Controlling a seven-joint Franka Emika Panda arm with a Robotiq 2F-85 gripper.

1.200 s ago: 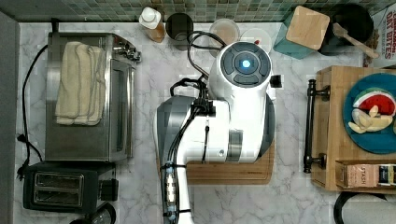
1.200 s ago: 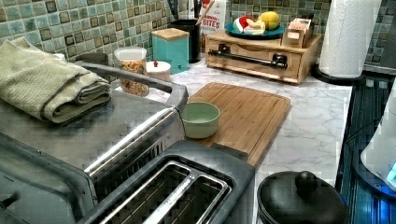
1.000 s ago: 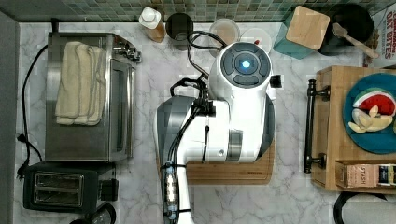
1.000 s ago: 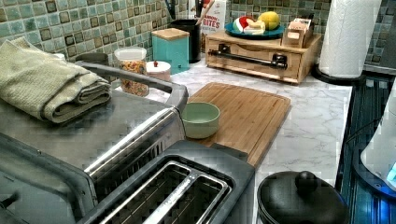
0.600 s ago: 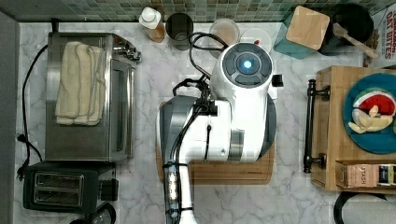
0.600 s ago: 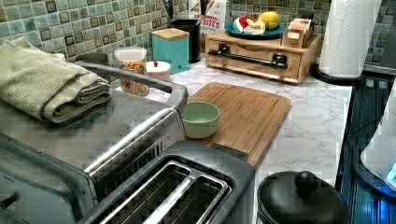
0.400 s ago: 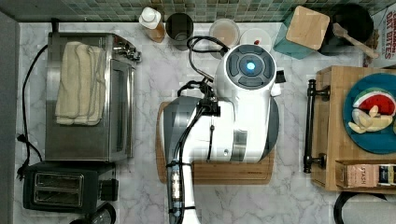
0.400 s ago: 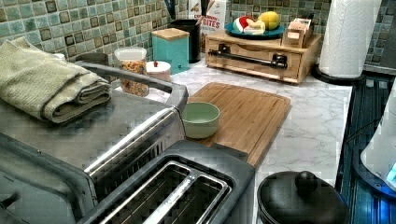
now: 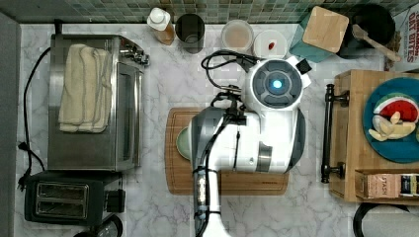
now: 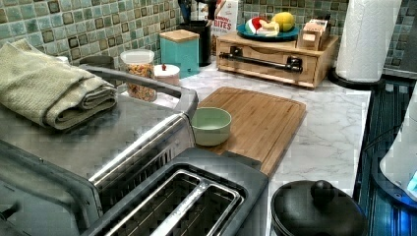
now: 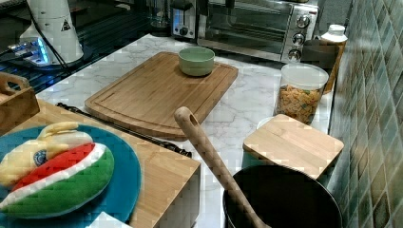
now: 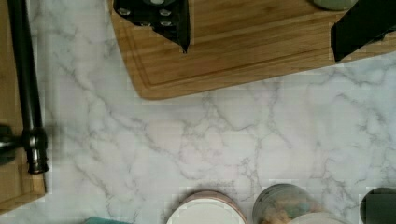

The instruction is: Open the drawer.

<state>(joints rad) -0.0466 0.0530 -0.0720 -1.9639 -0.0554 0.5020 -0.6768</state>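
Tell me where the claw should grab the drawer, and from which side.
Grip the black bar handle mid-span, between its two posts. Come from the cutting board side: the bar stands off the drawer front, leaving room for fingers behind it.

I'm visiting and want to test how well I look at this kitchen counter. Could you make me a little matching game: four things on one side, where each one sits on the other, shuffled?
Things:
1. green bowl
2. folded towel
3. blue plate
4. wooden spoon

Places:
A. on top of the drawer
B. in the black pot
C. on the cutting board
D. on the toaster oven

Pairs: 1-C, 2-D, 3-A, 4-B
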